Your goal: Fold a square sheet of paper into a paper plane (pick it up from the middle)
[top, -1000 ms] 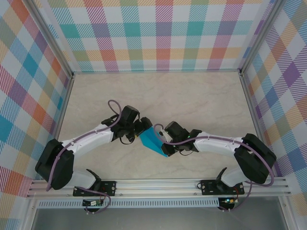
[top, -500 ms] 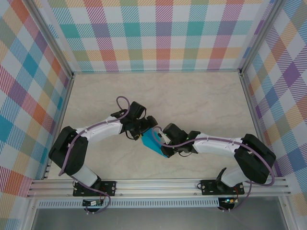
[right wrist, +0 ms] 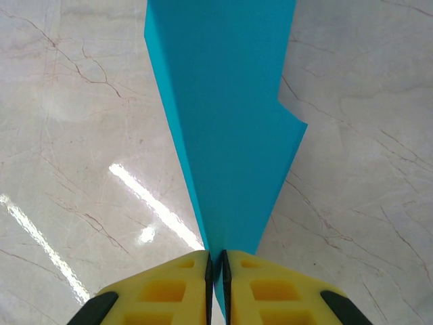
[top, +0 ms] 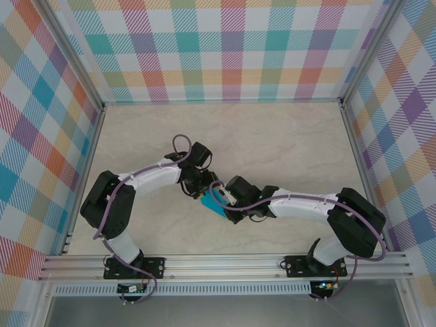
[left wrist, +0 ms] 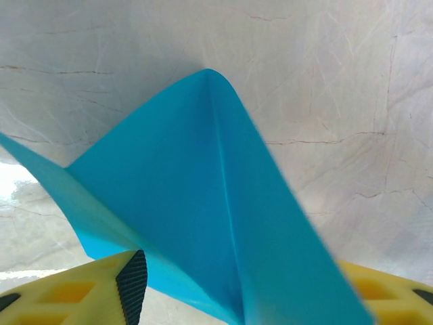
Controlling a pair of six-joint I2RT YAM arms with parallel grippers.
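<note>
Paper: clamped at its narrow near end by right gripper, yellow fingers pressed together on the fold with nothing but the sheet between. Runs straight ahead from those fingers, long axis in line with them, widening on the way out, with one stepped corner jutting to the right. Hangs over pale marbled table; cannot tell whether the far edge touches it. At the other end, left gripper with fingers apart, one on each side of the paper and neither visibly pinching it. From between them, a sunken crease heading forward to a point, with teal flaps rising left and right like a trough. Seen from above, paper between the two grippers, long axis slanting from left gripper at the far end to right gripper at the near end, both wrists close in over it. Judged from this, next move likely a squeeze by the left fingers to flatten and sharpen that crease. Turns on the crease lying midway between those fingers and parallel to them; appears roughly so, if a little off to one side. Right arm already anchoring, left nearer the loose end. No brand, label or lettering legible on paper, fingers or table.
</note>
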